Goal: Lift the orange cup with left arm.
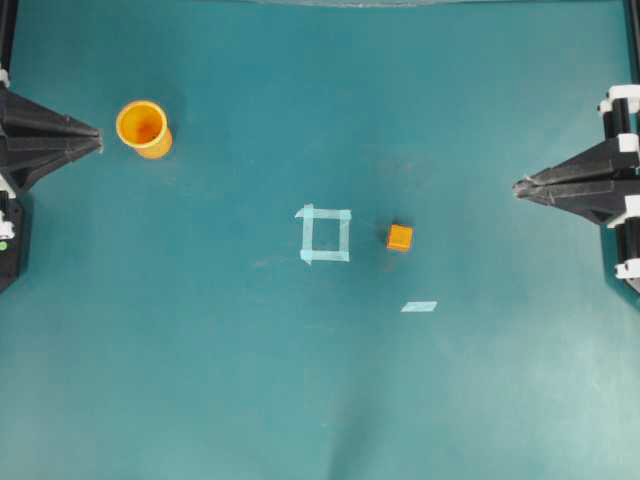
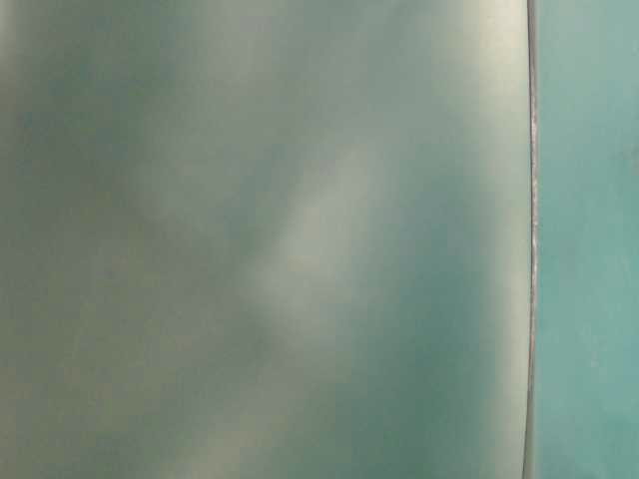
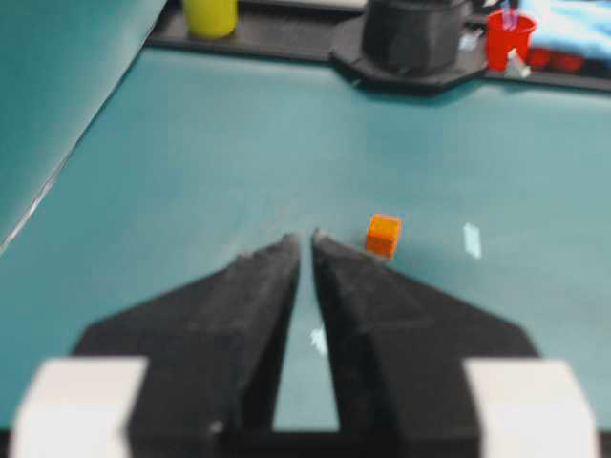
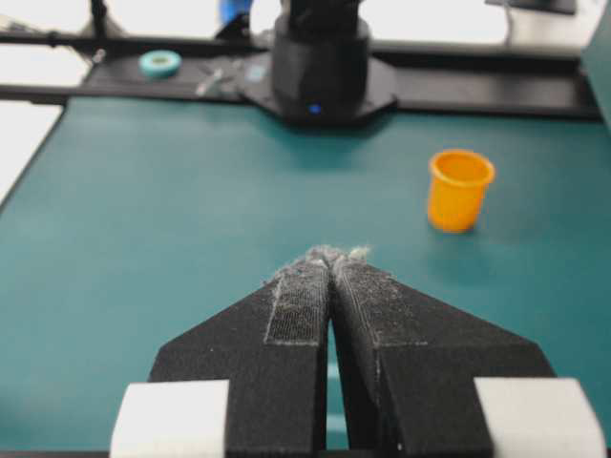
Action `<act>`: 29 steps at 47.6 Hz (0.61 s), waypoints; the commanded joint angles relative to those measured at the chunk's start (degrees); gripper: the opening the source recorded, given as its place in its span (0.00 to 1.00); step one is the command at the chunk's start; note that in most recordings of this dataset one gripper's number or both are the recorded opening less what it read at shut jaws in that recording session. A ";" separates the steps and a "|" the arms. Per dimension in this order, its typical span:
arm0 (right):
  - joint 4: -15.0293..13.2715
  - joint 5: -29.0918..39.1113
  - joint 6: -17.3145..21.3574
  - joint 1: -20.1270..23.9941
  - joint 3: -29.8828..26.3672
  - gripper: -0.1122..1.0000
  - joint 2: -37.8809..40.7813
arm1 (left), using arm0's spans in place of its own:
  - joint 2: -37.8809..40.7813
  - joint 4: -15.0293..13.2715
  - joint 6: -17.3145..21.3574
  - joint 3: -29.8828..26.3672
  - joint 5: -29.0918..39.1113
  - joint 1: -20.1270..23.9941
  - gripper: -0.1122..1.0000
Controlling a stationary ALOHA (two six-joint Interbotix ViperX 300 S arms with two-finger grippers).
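The orange cup (image 1: 143,128) stands upright on the teal table at the far left, its open mouth up. It also shows in the right wrist view (image 4: 459,189), far ahead and to the right. My left gripper (image 1: 100,135) is shut and empty, its tips just left of the cup and apart from it. In the left wrist view the left gripper (image 3: 305,239) points across the table and the cup is out of view. My right gripper (image 1: 516,186) is shut and empty at the right edge; it also shows in its own wrist view (image 4: 331,256).
A small orange cube (image 1: 399,237) sits right of a square of pale tape (image 1: 325,234); the cube shows in the left wrist view (image 3: 383,235). A tape strip (image 1: 419,306) lies nearer the front. The table-level view is a blur.
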 commanded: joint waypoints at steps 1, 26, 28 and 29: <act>0.00 -0.18 0.09 0.09 -1.67 0.10 0.09 | 0.35 0.09 -0.26 -1.49 1.41 1.32 0.27; 0.00 -0.26 0.09 0.09 -1.67 0.10 0.09 | 1.49 0.09 -2.55 -0.18 6.94 10.81 0.82; 0.09 -0.26 0.09 0.00 -1.67 0.10 0.09 | 1.76 0.09 -2.64 0.18 6.94 12.04 0.83; 0.09 -0.18 0.09 0.09 -1.67 0.10 0.09 | 2.02 0.09 -2.64 0.26 6.94 12.66 0.83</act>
